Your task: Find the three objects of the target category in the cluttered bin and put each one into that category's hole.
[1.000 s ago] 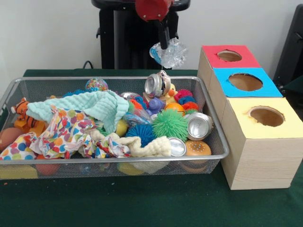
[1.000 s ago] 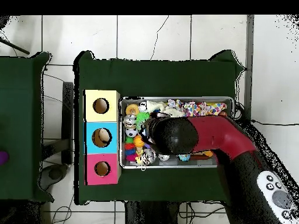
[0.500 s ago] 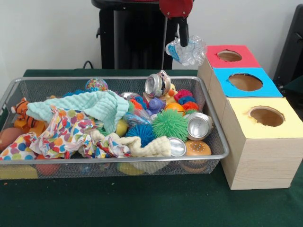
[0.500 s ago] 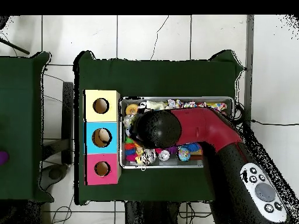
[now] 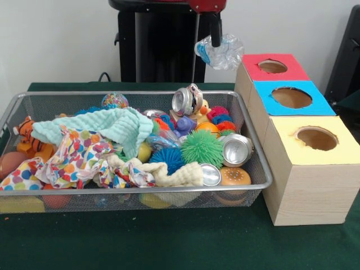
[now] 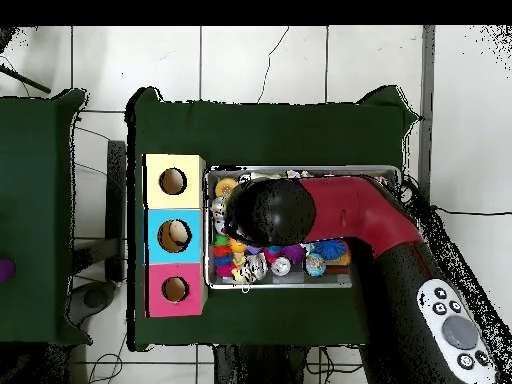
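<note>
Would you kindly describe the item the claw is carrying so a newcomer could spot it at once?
Start at the row of three boxes beside the wire basket. Just off the red-topped one, above the basket's far corner, the claw holds a crumpled clear plastic bottle in the air. It is the only see-through thing off the table.

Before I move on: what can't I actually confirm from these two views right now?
- Overhead view: the pincer and its load are hidden under the arm, which also covers much of the bin.
- Front view: the arm is cut off by the top edge; only the pincer with the crumpled clear plastic shows.
- Front view: items under the cloths are hidden.
- Box holes: contents unreadable.
</note>
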